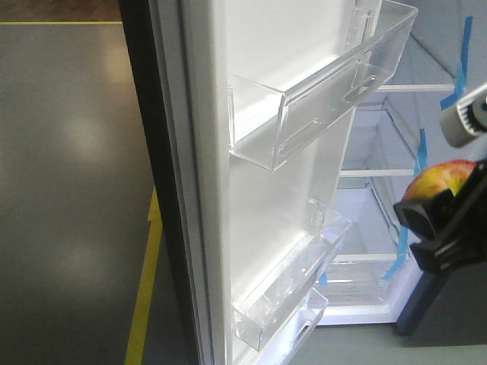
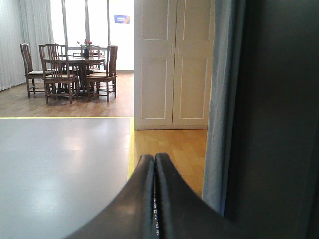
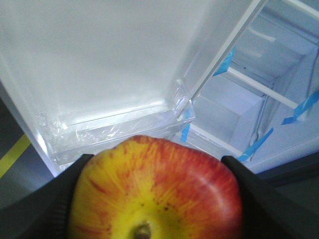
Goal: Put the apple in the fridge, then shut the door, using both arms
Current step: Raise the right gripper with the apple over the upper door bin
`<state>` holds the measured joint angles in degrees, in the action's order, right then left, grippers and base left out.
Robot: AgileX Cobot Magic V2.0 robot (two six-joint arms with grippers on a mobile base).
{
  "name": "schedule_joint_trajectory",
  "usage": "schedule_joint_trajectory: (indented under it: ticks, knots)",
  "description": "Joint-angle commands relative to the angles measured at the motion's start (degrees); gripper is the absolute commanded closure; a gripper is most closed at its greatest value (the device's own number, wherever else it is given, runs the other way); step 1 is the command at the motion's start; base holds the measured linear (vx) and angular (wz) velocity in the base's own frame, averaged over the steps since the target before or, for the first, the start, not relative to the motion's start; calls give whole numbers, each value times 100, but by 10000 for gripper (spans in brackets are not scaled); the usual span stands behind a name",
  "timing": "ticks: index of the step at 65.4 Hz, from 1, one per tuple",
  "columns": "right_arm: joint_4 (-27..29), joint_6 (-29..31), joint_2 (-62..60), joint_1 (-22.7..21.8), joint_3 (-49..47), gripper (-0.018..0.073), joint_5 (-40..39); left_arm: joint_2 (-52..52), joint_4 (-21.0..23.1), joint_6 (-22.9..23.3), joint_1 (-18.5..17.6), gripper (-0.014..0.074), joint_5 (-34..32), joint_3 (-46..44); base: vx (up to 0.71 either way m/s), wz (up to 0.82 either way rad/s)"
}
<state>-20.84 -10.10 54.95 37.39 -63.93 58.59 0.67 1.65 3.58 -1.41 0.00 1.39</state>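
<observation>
R gripper (image 3: 157, 167) squeezes the apple (image 1: 441, 179), red & yellow, at the right, near the open fridge (image 1: 373, 198), not inside yet. Door (image 1: 251, 190) stands open w/ clear bins (image 1: 319, 99). L gripper (image 2: 154, 162) is pinched tight on nothing, by the door's dark side.

Smooth dark grey floor (image 1: 68, 152) under a tall white-lined fridge (image 1: 380, 220)
A yellow tape line (image 1: 144, 289) lies on the floor, left of the fridge; inside, clear flat shelves (image 1: 373, 173) bear blue tape strips (image 1: 421, 152) at their edges.
</observation>
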Motion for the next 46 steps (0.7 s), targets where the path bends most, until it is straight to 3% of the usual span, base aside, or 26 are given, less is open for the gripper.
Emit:
schedule_joint_trajectory:
  ticks: [1,13,21,28,46]
  knots:
    - [-561,63,227,-22,-814,375,-27,87,24,13,-35,602,-430,162,0,0]
    - [-734,149,480,-22,-2150,369,176,87,24,13,-35,602,-430,162,0,0]
    - [-523,296,678,-22,-3023,366,81,87,24,13,-35,602,-430,162,0,0]
    - [-253,575,1007,-22,-3572,365,141,87,24,13,-35,602,-430,162,0,0]
    - [-263,866,2024,-26,-4687,357,312,87,24,13,-35,602,-430,162,0,0]
